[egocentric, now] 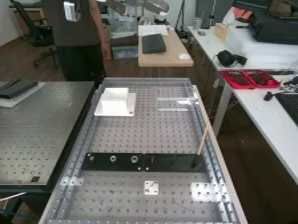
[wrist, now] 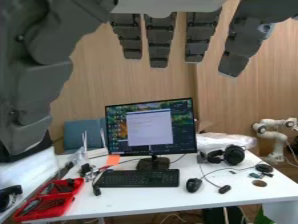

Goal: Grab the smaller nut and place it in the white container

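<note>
One larger nut point(egocentric: 113, 158) beside smaller nut point(egocentric: 91, 158)

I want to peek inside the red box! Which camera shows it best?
The wrist view: the red box looks closer there, so its dark things are easier to see. The high view shows it smaller, on the white table.

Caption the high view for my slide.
Smaller round metal nut, larger nut and bearing on a flat black bar, white container beyond.
</note>
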Available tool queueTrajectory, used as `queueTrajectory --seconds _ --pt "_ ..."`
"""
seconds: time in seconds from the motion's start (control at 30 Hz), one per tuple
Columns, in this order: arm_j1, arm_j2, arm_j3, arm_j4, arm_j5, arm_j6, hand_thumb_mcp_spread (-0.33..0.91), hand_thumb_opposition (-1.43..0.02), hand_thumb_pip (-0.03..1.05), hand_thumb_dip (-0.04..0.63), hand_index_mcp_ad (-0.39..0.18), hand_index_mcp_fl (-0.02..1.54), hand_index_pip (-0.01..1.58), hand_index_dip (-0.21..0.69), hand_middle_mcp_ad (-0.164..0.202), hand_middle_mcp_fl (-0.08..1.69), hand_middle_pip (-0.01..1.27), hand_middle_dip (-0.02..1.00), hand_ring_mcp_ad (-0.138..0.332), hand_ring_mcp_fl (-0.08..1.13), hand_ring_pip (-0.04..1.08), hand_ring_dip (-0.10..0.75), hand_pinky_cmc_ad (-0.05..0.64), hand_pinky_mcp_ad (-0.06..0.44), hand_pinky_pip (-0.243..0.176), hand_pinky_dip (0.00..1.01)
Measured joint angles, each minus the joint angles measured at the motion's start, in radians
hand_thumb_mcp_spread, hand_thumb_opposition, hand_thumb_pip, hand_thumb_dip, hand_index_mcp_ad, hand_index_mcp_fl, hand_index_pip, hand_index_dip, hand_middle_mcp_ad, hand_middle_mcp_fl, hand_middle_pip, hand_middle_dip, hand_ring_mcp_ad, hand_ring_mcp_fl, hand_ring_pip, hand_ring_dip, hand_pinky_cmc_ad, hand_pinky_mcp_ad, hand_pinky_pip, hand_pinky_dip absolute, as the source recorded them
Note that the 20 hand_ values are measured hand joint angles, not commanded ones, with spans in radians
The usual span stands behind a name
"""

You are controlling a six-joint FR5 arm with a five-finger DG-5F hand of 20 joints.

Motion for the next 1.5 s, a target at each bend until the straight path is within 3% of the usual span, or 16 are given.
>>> queueTrajectory --seconds 0.67,1.5 --pt "0.008 0.012 -0.051 0.031 0.026 -0.007 0.24 -0.73 0.47 0.049 -0.012 0.02 0.07 0.3 0.075 0.04 0.13 0.21 0.173 0.0 0.1 0.101 0.382 0.314 -0.073 0.25" --pt "-0.104 0.124 -0.31 0.149 -0.049 -0.052 0.25 -0.73 0.56 0.077 -0.012 0.05 0.09 0.309 0.075 0.06 0.13 0.21 0.173 0.0 0.1 0.101 0.382 0.311 -0.075 0.25"
